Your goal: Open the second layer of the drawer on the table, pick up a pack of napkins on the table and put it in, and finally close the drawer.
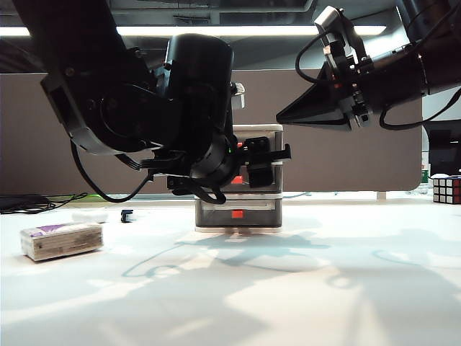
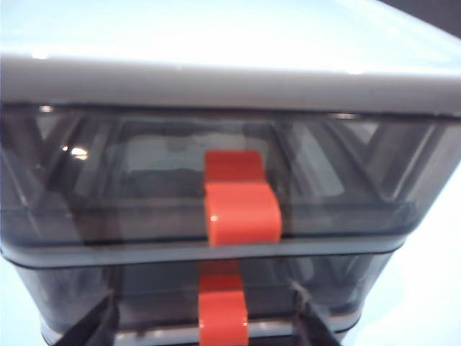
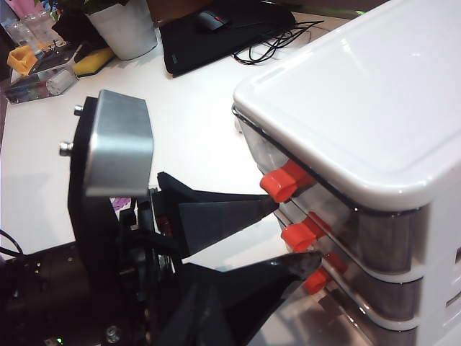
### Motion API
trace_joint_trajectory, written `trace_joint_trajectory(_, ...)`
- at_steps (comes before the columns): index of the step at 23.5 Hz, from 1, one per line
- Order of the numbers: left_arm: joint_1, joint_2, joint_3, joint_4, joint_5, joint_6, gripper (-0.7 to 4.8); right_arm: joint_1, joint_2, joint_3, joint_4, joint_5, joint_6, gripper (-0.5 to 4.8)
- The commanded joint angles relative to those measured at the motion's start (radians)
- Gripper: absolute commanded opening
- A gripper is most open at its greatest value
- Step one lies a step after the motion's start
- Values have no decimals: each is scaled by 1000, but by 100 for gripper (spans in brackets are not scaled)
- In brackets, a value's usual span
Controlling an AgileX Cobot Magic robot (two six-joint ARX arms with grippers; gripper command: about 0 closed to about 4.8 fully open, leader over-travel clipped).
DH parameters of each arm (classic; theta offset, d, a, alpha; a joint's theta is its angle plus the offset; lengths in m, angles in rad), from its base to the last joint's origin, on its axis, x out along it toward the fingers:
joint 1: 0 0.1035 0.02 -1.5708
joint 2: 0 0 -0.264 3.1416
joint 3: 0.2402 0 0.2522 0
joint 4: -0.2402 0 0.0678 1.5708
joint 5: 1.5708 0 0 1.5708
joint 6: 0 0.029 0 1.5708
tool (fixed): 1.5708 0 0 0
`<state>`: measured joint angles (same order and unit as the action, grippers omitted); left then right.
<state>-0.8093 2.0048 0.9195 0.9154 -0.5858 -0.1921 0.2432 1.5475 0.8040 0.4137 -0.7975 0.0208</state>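
Three drawers (image 3: 338, 216), one napkin pack (image 1: 61, 240), two end effectors (image 3: 288, 231)

Napkins (image 1: 61, 240) left of drawer (image 1: 241, 209)

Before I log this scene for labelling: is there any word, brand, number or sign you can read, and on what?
None can be read.
The pack of napkins: purple-and-white print on top, too small and blurred to read.
The drawer: plain top and fronts, only blank red-orange tabs.
Left gripper, open at the middle tab: no marking.
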Motion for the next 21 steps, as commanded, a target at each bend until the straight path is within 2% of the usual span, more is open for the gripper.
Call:
trace_joint_trajectory(1,2,-3,3,6,7,0,268,0,-5,5,15,-10,-3,-5)
trace_joint_trajectory(5,2,-3,3,6,40,-1,267,0,-5,5,10,-10,-3,-5)
trace_joint_trajectory(9,2,-3,3,6,51,-1,210,0,-5,4,9,-10,-3,-5)
trace_joint_trajectory(21,4,12,13,5,48,-1,209,0,-5,4,9,-13,-2,-5)
